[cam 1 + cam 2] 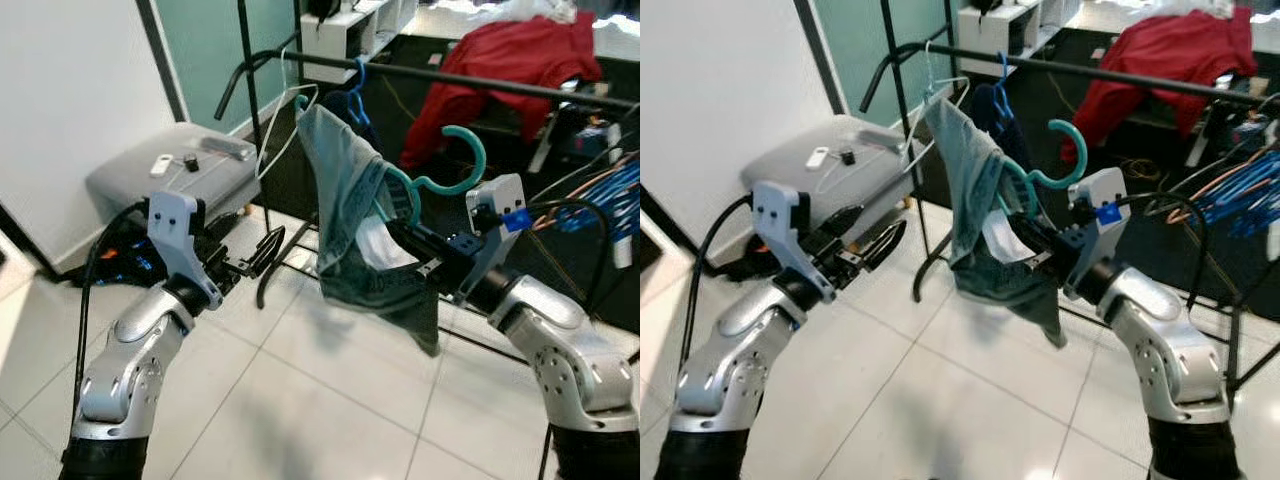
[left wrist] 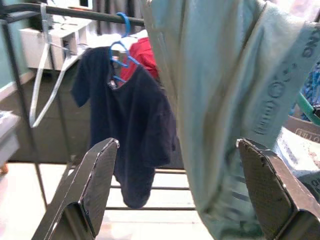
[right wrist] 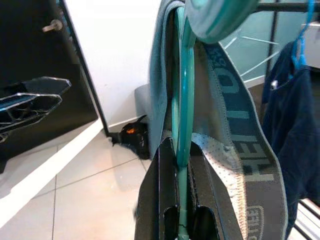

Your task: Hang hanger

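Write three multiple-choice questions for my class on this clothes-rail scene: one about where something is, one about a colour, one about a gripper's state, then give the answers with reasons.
1. Where does the dark navy shirt hang?
A. On a blue hanger on the black rail
B. On the grey case
C. In the left gripper

2. What colour is the hanger held by the right gripper?
A. White
B. Teal
C. Red

3. How are the left gripper's fingers?
A. Shut on a hanger
B. Shut on cloth
C. Open, holding nothing

Answers:
1 A: the navy shirt hangs from a blue hanger hooked over the black rail.
2 B: the right gripper clamps a teal hanger carrying a grey-green garment.
3 C: the left gripper has its fingers spread apart with nothing between them.
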### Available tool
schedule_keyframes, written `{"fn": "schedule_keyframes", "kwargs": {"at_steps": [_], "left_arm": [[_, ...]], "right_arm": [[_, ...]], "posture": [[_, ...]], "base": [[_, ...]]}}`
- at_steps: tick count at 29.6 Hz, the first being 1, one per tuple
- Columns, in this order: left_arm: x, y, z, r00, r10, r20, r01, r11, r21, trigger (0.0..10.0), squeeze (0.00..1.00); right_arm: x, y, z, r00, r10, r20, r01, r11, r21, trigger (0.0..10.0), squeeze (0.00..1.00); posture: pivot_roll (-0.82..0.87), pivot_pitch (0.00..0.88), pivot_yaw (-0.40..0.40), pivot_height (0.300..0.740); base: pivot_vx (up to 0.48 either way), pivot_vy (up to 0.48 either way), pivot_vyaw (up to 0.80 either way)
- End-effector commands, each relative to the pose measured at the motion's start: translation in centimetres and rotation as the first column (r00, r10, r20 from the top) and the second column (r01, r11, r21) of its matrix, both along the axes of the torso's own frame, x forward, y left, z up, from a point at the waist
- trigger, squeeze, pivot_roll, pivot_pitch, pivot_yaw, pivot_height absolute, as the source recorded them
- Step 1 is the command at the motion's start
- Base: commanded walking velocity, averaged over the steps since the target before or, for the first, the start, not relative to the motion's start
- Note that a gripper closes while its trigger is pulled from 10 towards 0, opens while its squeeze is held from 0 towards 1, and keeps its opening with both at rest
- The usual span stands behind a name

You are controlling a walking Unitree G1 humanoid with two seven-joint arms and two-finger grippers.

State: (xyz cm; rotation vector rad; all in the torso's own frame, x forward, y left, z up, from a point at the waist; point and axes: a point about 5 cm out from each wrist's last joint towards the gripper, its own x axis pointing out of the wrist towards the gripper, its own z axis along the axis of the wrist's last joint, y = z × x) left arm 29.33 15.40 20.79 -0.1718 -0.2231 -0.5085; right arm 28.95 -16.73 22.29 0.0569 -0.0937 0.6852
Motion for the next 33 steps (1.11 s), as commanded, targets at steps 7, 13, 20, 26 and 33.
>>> {"fn": "schedule_keyframes", "kwargs": {"at_steps": [7, 13, 20, 26, 33], "left_arm": [[-0.2, 0.6, 2.0, 0.998, -0.025, 0.066, 0.031, 0.995, -0.094, 10.0, 0.00], [-0.7, 0.0, 3.1, 0.986, -0.117, 0.119, 0.133, 0.982, -0.134, 10.0, 0.00], [-3.1, -0.9, 3.8, 0.910, -0.369, 0.190, 0.395, 0.910, -0.125, 10.0, 0.00], [-3.4, -1.3, 3.6, 0.889, -0.427, 0.162, 0.443, 0.894, -0.073, 10.0, 0.00], [-2.8, -0.9, 3.2, 0.918, -0.370, 0.140, 0.379, 0.925, -0.039, 10.0, 0.00]], "right_arm": [[-1.0, 1.1, 0.9, 0.991, 0.129, 0.041, -0.131, 0.990, 0.047, 10.0, 0.00], [-1.9, 2.2, 1.0, 0.965, 0.258, 0.037, -0.260, 0.964, 0.060, 10.0, 0.00], [-3.1, 3.1, 1.9, 0.918, 0.393, 0.053, -0.397, 0.910, 0.124, 10.0, 0.00], [-3.6, 3.3, 2.4, 0.896, 0.439, 0.064, -0.444, 0.885, 0.139, 10.0, 0.00], [-3.8, 3.1, 2.7, 0.890, 0.452, 0.068, -0.457, 0.876, 0.153, 10.0, 0.00]], "posture": [[-0.12, 0.109, 0.023, 0.740], [-0.12, 0.110, 0.020, 0.740], [-0.12, 0.114, 0.020, 0.740], [-0.12, 0.114, 0.018, 0.740], [-0.12, 0.116, 0.019, 0.740]], "base": [[0.000, 0.000, 0.00], [0.000, 0.000, 0.00], [0.000, 0.000, 0.00], [0.000, 0.000, 0.00], [0.000, 0.000, 0.00]]}}
